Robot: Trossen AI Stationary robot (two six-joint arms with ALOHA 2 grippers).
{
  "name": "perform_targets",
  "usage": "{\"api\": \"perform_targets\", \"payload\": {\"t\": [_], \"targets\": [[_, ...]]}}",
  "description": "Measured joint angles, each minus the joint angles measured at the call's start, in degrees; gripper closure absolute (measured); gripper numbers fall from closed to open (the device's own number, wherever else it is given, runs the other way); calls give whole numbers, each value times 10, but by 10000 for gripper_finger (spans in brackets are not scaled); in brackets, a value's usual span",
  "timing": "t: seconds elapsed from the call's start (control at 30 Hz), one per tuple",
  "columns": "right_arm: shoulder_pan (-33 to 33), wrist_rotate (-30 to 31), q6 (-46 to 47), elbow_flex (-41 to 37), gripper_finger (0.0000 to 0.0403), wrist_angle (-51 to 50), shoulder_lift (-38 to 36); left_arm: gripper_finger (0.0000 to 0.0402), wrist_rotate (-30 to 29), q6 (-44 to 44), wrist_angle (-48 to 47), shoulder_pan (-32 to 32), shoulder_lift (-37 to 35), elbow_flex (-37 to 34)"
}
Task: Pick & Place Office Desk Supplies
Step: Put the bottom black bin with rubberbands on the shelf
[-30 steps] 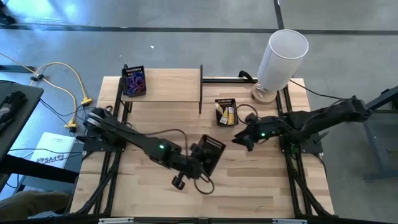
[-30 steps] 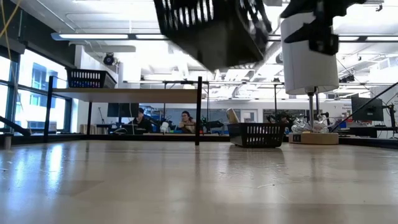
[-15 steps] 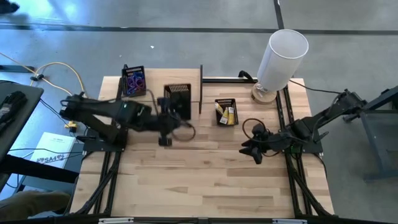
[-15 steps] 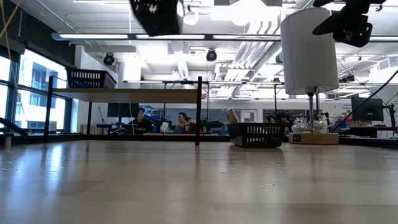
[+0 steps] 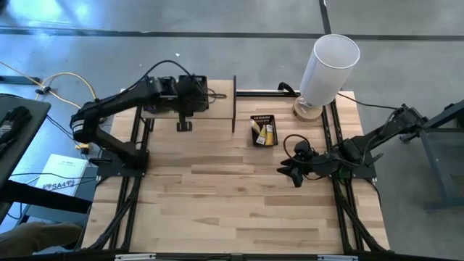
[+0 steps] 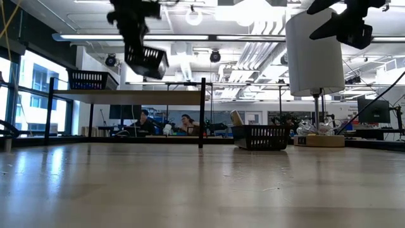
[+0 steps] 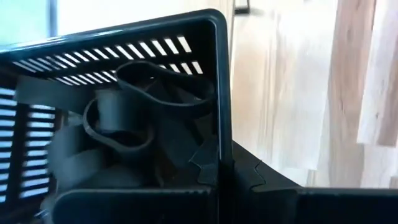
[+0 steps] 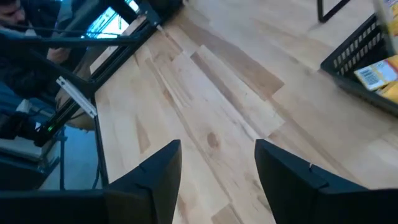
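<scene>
My left gripper [image 7: 233, 174] is shut on a black mesh tray [image 5: 193, 91] that hangs in the air over the raised wooden shelf [image 5: 217, 103] at the table's far left. Black loops [image 7: 124, 112] lie inside it. A second mesh tray [image 6: 92, 79] rests on its base on the shelf. A third tray [image 5: 264, 130], holding yellow packets [image 8: 379, 73], stands on the table beside the shelf. My right gripper [image 5: 291, 172] hovers open over the table's right part, with bare wood between its fingers [image 8: 152, 177]. My left gripper pinches one side wall of the tray at its rim [image 7: 221, 134], one finger [image 7: 204, 167] inside the tray and one [image 7: 264, 179] outside. The tray is lifted clear above the shelf and hangs tilted [image 6: 147, 61] below the gripper.
A tall white cylinder [image 5: 330, 64] stands on a round base at the far right corner. A black upright post [image 5: 233, 101] marks the shelf's right end. Cables trail off the table's left side. People sit in the room behind the table [image 6: 186, 123].
My left gripper has swung the black tray from over the table's middle toward the far left, rising until it hangs over the shelf; the tray has turned about on the way. My right gripper has kept almost still, open throughout.
</scene>
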Motion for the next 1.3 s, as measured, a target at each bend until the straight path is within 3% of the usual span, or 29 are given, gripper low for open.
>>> {"api": "perform_targets", "payload": {"t": [0.13,0.27,0.6,0.87,1.3], "targets": [[0,22,-2,0,211,0,0,401,56,48,26,47,-1,-43],[-8,46,-19,0,211,0,0,401,59,71,82,71,-2,-93],[-50,40,-46,0,211,0,0,401,75,81,113,142,-61,-180],[-83,3,-63,0,211,1,0,401,83,96,107,150,-99,-196],[-94,-20,-64,0,211,5,0,397,52,51,71,153,-90,-196]]}}
